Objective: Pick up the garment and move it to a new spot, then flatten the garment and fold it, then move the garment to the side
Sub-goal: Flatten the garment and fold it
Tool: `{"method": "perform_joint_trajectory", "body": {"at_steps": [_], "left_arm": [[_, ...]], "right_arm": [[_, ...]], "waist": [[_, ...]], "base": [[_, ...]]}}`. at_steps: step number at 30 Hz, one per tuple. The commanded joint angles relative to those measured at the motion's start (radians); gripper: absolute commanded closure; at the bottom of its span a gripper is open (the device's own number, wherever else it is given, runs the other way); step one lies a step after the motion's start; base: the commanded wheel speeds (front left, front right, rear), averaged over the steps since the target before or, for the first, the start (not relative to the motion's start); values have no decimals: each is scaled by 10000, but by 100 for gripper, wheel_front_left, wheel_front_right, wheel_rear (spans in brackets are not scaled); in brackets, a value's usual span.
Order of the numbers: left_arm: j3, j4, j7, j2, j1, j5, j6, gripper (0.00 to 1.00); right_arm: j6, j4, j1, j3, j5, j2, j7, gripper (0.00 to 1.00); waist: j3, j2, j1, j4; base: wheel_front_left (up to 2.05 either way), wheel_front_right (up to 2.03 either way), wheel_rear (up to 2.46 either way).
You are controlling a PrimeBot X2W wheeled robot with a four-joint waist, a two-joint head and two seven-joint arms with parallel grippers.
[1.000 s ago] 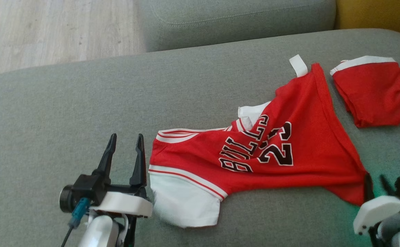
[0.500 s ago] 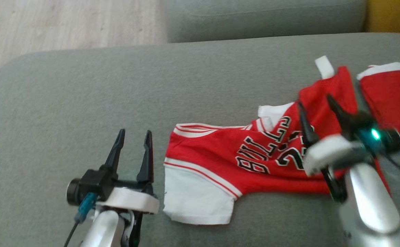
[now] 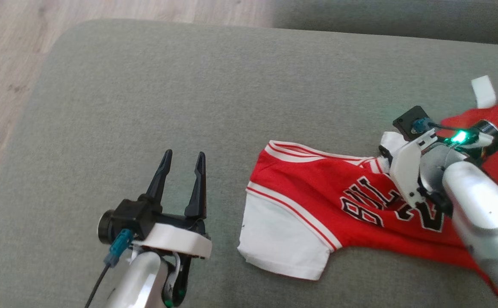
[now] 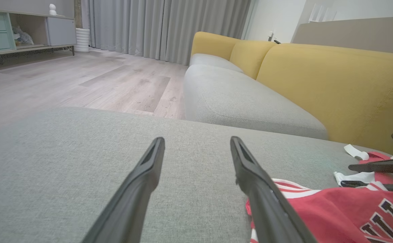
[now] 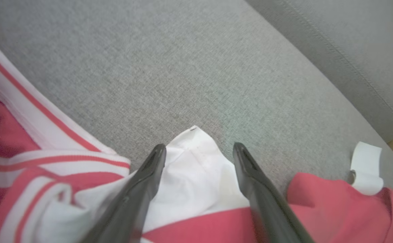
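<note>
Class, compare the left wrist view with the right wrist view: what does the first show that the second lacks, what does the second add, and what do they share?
Left wrist view: the open left gripper, a yellow sofa back, wooden floor, grey curtains. Right wrist view: how the open right gripper straddles a white fabric corner, a finger either side. Shared: the grey cushion, red jersey, its white strap, and the right gripper's dark fingers.

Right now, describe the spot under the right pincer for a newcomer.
On the grey cushion lies the red jersey. At its far edge a white cloth corner lies under the open right pincer; unlike the striped trim beside it, it's plain and pointed.
</note>
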Motion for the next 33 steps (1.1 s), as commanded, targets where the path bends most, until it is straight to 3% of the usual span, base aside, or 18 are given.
{"method": "perform_joint_trajectory", "body": {"at_steps": [1,7,12,13,14,15,16,22,33], "left_arm": [[256,-286,-95,35,-431,-78,78,0],[121,-358,-95,35,-519,-229,147,0],[33,-410,-95,35,-604,-311,202,0],[32,-407,-95,35,-623,-316,204,0],[32,-403,-95,35,-639,-319,207,0],[32,-403,-95,35,-639,-319,207,0],[33,-400,-95,35,-651,-320,208,0],[82,-382,-95,35,-673,-305,213,0],[-94,-468,-95,35,-863,-388,195,0]], "right_arm": [[-9,-145,-491,653,413,-371,214,0],[-9,103,-1102,2568,1826,-1203,1179,0],[-9,191,-1415,3540,2997,-1632,2003,0],[-9,221,-1438,3704,3269,-1685,2237,11],[-9,198,-1474,3893,3511,-1744,2442,67],[-9,198,-1474,3893,3511,-1744,2442,67],[-9,154,-1517,4047,3755,-1802,2606,100],[-9,-224,-2044,4141,4790,-1921,2314,100],[-9,846,-3873,2756,4691,-874,-951,100]], "waist": [[121,0,-1,225],[264,0,-1,471],[443,0,-1,615],[470,0,-1,636],[494,0,-1,655],[494,0,-1,655],[514,0,-1,671],[551,0,-1,683],[795,0,-1,842]], "base": [[0,0,0],[0,0,0],[0,0,0],[0,0,0],[0,0,0],[0,0,0],[0,0,0],[0,0,0],[0,0,0]]}}
